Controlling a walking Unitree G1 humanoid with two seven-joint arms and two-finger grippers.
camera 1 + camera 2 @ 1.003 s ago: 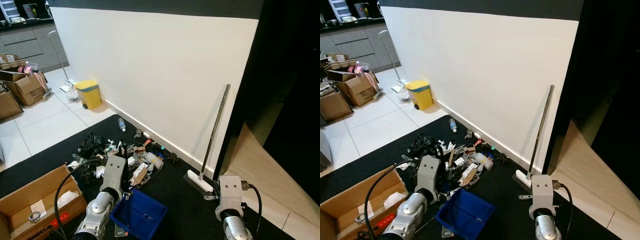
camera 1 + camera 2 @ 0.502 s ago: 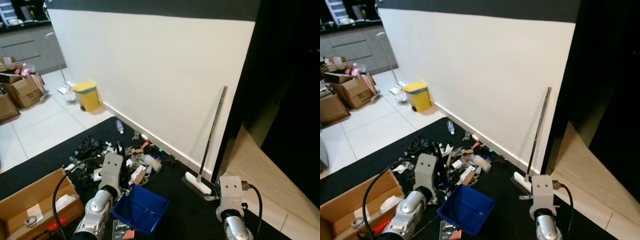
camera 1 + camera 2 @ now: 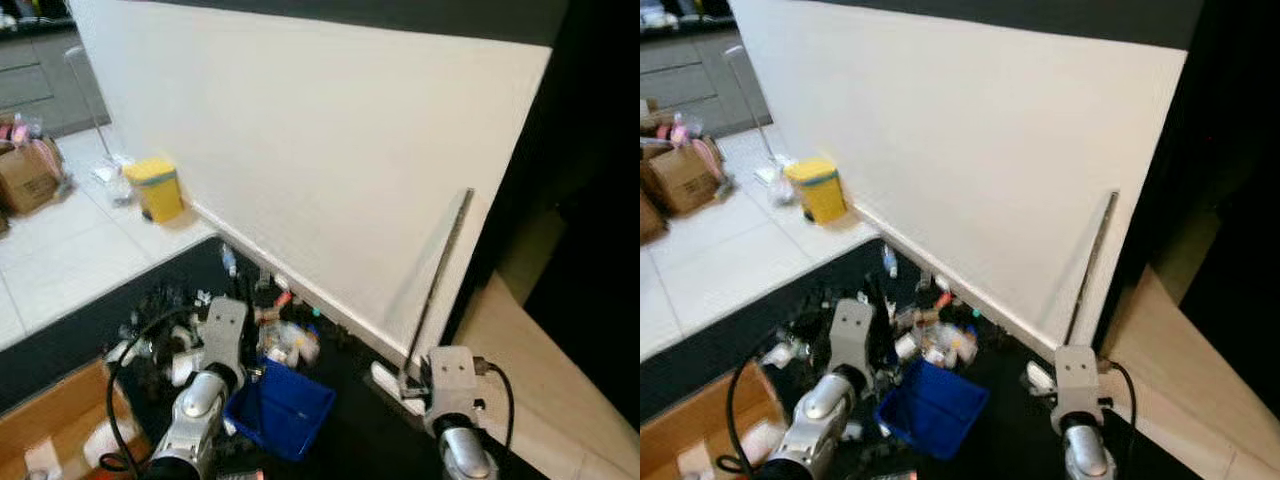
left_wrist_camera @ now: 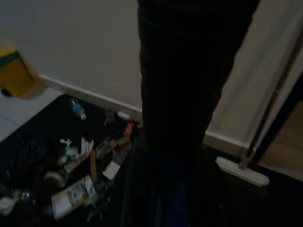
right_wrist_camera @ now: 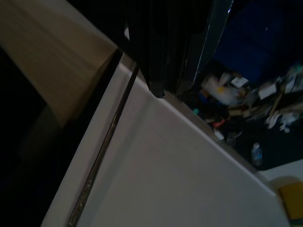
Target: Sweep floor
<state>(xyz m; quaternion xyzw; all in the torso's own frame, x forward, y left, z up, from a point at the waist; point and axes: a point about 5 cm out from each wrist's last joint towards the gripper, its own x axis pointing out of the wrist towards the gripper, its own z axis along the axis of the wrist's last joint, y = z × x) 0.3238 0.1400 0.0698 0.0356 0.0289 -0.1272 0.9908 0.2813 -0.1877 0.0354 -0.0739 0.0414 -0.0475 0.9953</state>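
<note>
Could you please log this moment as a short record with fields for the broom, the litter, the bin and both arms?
broom: leaning on the white wall, head on the black mat
litter: pile on the mat, by the wall
blue tray: held above the mat by the left gripper, next to the pile
yellow bin: on the white tiles, against the wall
left arm: raised over the mat, holding the tray
right arm: raised near the broom head
right gripper: finger state unclear

Head views motion-blurred, evenly lit indoors, wrist views dim, underexposed and soft
</note>
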